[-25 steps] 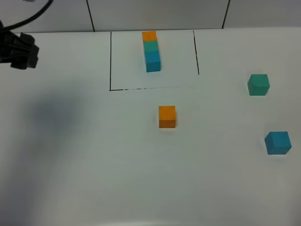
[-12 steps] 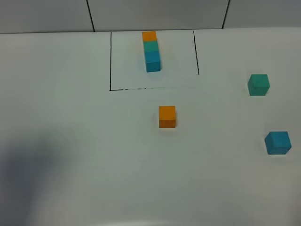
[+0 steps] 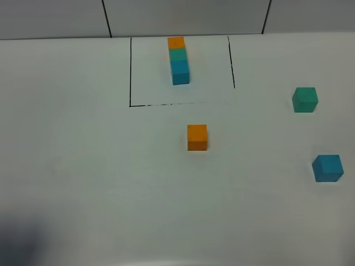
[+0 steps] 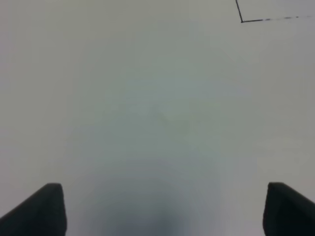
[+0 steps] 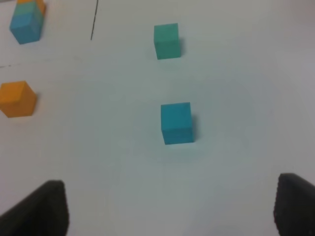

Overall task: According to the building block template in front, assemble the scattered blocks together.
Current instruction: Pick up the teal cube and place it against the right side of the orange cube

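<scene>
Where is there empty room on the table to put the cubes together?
The widest bare patch is the left of the table, beside the orange cube. It is busier on the right, with the teal-green cube and blue cube, and the template sits at the back.

template row orange-teal-blue | orange cube | teal cube | blue cube | table white

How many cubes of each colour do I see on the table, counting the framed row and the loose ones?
Orange: 2 (template orange cube, loose orange cube)
Teal-green: 2 (template teal-green cube, loose teal-green cube)
Blue: 2 (template blue cube, loose blue cube)
Total: 6 cubes
</scene>
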Motion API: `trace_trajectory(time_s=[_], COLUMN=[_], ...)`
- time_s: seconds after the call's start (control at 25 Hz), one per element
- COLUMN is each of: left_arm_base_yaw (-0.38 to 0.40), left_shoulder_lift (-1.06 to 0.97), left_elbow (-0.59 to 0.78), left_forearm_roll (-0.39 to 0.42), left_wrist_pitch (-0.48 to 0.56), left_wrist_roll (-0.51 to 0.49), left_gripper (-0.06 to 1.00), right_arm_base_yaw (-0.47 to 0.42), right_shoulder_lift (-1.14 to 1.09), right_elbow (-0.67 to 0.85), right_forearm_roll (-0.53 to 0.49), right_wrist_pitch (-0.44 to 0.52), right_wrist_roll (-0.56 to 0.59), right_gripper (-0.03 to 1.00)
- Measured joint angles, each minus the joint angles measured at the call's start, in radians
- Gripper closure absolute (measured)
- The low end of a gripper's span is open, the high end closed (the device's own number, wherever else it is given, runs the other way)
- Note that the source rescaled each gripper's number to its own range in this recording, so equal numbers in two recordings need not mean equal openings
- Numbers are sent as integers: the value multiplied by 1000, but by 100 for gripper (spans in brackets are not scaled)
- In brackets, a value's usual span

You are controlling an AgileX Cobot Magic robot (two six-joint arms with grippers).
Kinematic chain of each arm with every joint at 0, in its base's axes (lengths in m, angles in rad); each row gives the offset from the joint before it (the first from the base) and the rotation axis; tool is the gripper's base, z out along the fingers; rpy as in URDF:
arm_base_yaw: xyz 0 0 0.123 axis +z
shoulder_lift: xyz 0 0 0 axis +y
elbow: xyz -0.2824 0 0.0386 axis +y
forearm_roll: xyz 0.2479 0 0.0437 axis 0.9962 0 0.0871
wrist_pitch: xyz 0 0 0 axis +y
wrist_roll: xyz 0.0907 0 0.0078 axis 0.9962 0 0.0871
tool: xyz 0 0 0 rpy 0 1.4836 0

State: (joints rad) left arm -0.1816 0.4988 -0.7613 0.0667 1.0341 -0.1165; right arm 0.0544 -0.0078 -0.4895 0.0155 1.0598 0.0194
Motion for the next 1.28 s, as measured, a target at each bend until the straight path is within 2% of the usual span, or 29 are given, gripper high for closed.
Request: trace_trajectory(time_s=[0.48,0.72,1.28], left_arm_base_yaw=[0,0,0], left_shoulder_lift=[-347,-485,-502], left_elbow=[223,255,255], left_forearm_roll=[-67,-98,-125], left_wrist_pitch=[13,13,14], left_wrist_roll=[32,58,99], left_gripper=[20,20,20], right_arm_base_yaw=[0,0,0], right_shoulder_lift=[0,0,0], right_elbow=[0,0,0], right_forearm_roll=[0,0,2], right_wrist_pitch=[0,0,0], right_wrist_roll=[0,0,0], right_gripper=[26,26,26])
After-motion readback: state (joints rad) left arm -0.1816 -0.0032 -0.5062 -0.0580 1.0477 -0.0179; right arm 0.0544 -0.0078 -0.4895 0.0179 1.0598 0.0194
